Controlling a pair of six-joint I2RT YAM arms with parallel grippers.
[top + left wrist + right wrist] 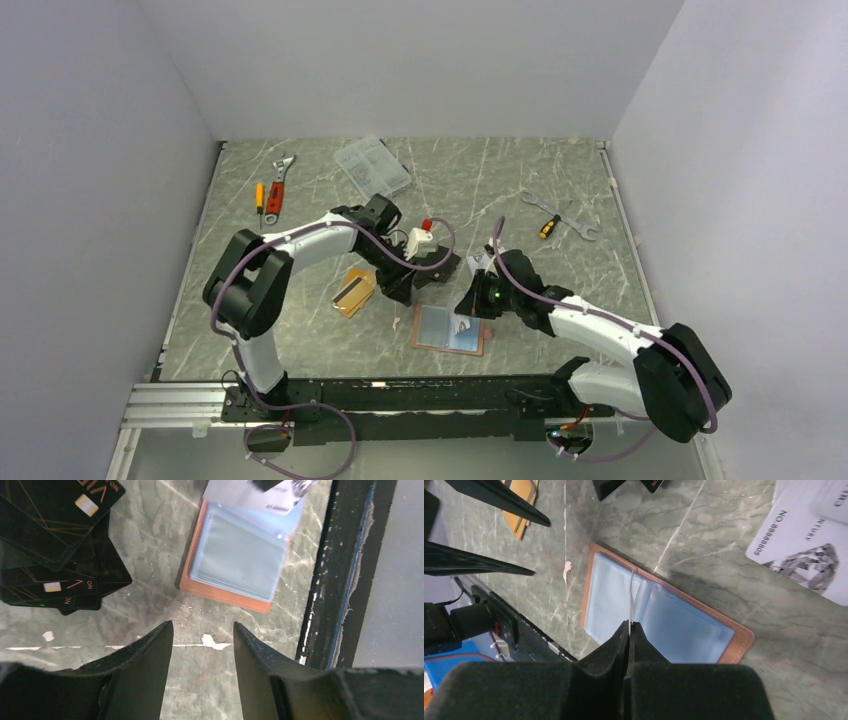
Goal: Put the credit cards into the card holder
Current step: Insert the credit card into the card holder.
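The card holder (pixel 449 329) is laid open on the near middle of the desk (pixel 480 180). A thin card (pixel 630 597) is pinched edge-on in the right jaws, right over its blue pockets. The left jaws are held half open, nothing gripped.

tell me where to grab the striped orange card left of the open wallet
Take the orange card by its two long edges, coming straight down from above with the left hand, which is open and close by. It lies flat on the table, so its faces offer no pinch; only the thin edges do, and one edge likely needs tipping up first.
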